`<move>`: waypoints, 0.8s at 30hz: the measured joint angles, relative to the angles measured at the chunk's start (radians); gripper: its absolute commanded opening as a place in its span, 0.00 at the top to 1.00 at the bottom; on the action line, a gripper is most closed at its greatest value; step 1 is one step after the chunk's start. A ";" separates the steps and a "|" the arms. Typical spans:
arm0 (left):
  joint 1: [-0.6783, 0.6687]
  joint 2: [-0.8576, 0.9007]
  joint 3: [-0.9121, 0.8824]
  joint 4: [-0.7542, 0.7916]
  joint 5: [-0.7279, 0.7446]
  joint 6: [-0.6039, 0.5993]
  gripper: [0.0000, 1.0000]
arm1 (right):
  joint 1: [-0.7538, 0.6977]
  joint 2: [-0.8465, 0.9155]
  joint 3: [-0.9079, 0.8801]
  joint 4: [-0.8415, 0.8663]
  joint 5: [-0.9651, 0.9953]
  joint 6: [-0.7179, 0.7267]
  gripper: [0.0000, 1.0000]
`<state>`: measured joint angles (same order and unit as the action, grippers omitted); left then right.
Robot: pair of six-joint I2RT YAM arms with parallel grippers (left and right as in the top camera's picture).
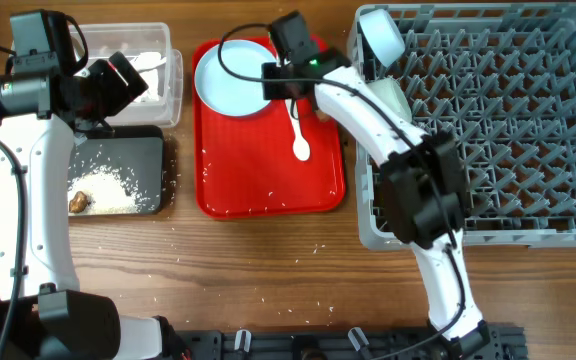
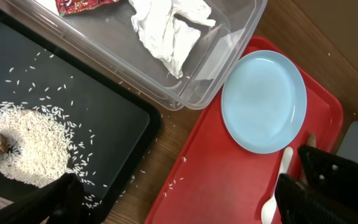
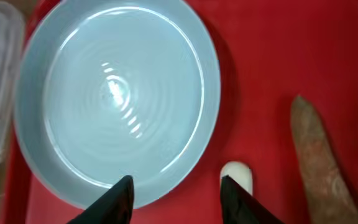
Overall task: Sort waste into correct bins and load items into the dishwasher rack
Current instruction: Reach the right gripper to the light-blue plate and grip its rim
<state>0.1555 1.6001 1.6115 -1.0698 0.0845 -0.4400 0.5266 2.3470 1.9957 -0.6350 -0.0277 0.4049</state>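
A pale blue plate (image 1: 230, 78) lies at the back left of a red serving tray (image 1: 268, 180). A white spoon (image 1: 299, 135) lies to its right, with a brown carrot-like stick (image 3: 319, 155) beside it. My right gripper (image 3: 176, 180) is open just above the plate's (image 3: 114, 93) right edge, one finger over the rim and the other by the spoon's handle end (image 3: 238, 177). My left gripper (image 2: 185, 205) is open and empty, high up by the back edge of the black tray (image 1: 153, 150). The clear tub (image 1: 173, 75) holds crumpled white paper (image 2: 169, 28) and a red-and-white wrapper (image 2: 79, 5).
The black tray holds a heap of rice (image 1: 113, 185) and a small brown lump (image 1: 79, 202). The grey rack (image 1: 488, 120) fills the right side, with a pale blue bowl (image 1: 381, 35) on edge at its back left corner. Loose rice grains lie on the red tray and table.
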 measured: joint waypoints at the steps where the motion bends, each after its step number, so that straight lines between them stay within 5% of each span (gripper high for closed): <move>1: 0.000 0.000 0.000 0.000 0.000 0.000 0.00 | 0.001 0.006 0.000 0.008 0.016 0.003 0.56; 17: 0.000 0.000 0.000 0.000 0.000 0.000 0.00 | 0.056 0.112 0.004 0.021 0.093 0.086 0.67; 24: 0.000 0.000 0.000 0.000 0.000 0.000 0.00 | 0.053 0.112 0.023 -0.061 0.079 0.115 0.82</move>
<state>0.1555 1.6001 1.6115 -1.0702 0.0845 -0.4400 0.5793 2.4592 2.0190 -0.6960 0.0513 0.5198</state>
